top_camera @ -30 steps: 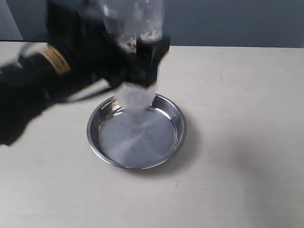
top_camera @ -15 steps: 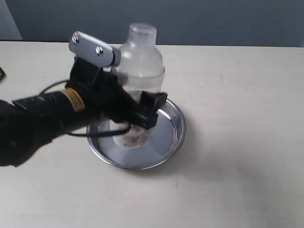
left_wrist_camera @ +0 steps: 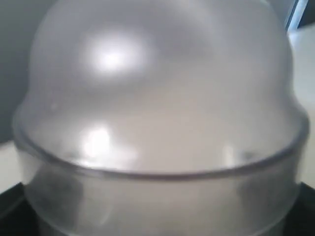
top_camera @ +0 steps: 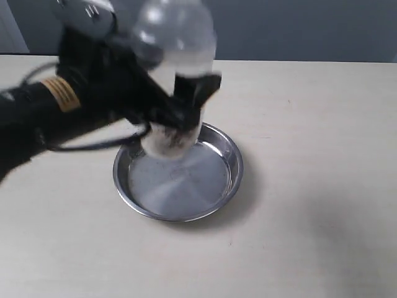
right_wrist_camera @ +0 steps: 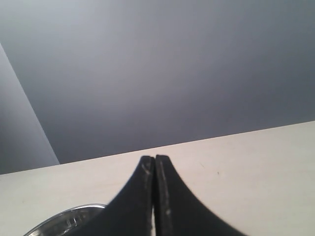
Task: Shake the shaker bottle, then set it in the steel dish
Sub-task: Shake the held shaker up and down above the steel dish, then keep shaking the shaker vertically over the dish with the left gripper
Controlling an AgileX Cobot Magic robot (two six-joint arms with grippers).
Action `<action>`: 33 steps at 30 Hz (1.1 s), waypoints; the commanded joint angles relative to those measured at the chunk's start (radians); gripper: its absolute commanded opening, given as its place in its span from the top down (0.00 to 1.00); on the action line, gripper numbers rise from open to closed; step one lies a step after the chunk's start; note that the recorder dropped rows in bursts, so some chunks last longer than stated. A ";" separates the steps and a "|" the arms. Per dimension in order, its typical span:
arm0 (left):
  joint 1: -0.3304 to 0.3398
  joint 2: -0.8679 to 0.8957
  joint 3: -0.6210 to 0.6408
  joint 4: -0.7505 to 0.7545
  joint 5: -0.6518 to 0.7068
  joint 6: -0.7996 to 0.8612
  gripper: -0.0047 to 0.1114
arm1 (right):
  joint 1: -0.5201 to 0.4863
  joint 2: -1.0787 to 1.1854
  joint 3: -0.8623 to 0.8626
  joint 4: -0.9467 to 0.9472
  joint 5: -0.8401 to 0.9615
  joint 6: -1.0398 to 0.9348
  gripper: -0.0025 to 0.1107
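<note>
The left end effector (top_camera: 181,107) is clamped around the middle of the shaker bottle (top_camera: 175,74). It holds the bottle roughly upright in the air above the rear part of the steel dish (top_camera: 231,186), and the outline is smeared by motion. Brown granules sit at the bottle's base, which hangs over the dish's far rim, apparently not touching it. The right end effector (right_wrist_camera: 153,196) has its fingers pressed together on nothing, low over the worktop (top_camera: 310,198).

The main risk is slip: smooth frosted plastic, gripped on a narrow band, could slide or twist in the fingers during a hard shake. A loose cap (lost in the blur here) would scatter granules. If the bottle is lowered from this spot, its base may land on the sloped rim, tip over, or shove the light dish aside.
</note>
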 commanded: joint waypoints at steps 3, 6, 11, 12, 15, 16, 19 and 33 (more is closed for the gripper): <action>0.005 0.114 0.126 -0.076 -0.175 -0.018 0.96 | -0.001 -0.004 0.002 -0.001 -0.003 -0.004 0.99; 0.005 -0.040 -0.012 0.065 -0.121 -0.036 0.96 | -0.001 -0.004 0.002 -0.001 -0.001 -0.004 0.99; 0.031 0.139 0.124 -0.016 -0.075 -0.038 0.96 | -0.001 -0.004 0.002 -0.001 -0.002 -0.004 0.99; 0.029 0.151 0.124 -0.040 -0.125 -0.063 0.96 | -0.001 -0.004 0.002 -0.001 0.000 -0.004 0.99; 0.008 0.018 0.021 0.066 -0.218 -0.099 0.96 | -0.001 -0.002 0.002 -0.001 -0.005 -0.004 0.99; 0.006 -0.018 -0.010 0.106 -0.178 -0.093 0.96 | -0.001 -0.002 0.002 -0.001 -0.004 -0.004 0.99; 0.011 0.035 0.018 0.088 -0.010 -0.071 0.96 | -0.001 -0.002 0.002 -0.001 0.003 -0.004 0.99; 0.031 0.112 0.048 0.075 -0.054 -0.155 0.96 | -0.001 -0.002 0.002 -0.001 0.004 -0.004 0.99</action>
